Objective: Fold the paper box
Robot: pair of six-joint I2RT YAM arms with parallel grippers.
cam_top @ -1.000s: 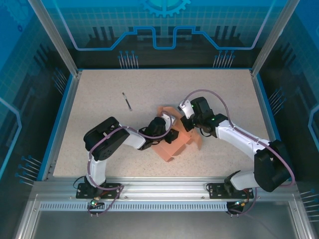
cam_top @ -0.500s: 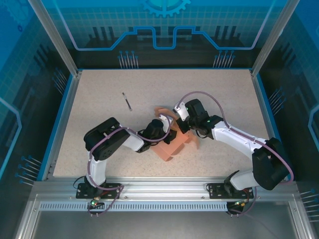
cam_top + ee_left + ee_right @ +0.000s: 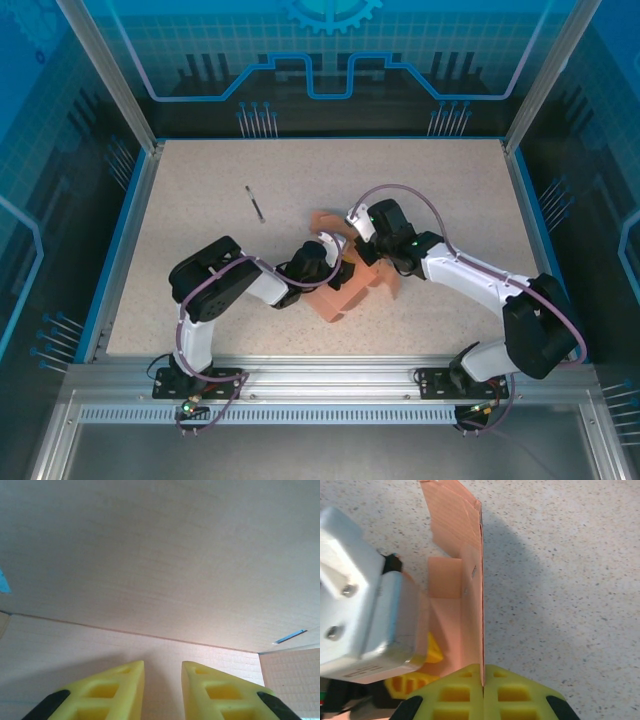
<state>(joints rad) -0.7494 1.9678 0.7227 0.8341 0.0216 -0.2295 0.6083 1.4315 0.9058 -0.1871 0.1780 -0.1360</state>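
Note:
The salmon-orange paper box (image 3: 338, 298) lies partly folded at the table's middle, with flaps standing up. My left gripper (image 3: 338, 274) reaches into it from the left; in the left wrist view its yellow fingers (image 3: 162, 669) stand open with a gap between them, close against the box's inner panels (image 3: 160, 555). My right gripper (image 3: 364, 249) comes in from the right and is shut on the edge of an upright box wall (image 3: 471, 580), the cardboard pinched between its fingertips (image 3: 483, 674). The left arm's white wrist (image 3: 360, 605) sits just beside that wall.
A thin dark stick (image 3: 255, 203) lies on the speckled table (image 3: 200, 180) to the upper left of the box. Blue rails border the table on the left, right and far sides. Both arms crowd the centre.
My right gripper has moved slightly left and toward the box, carrying the pinched wall with it. The left gripper has shifted a little left and nearer, and the box moved slightly with it.

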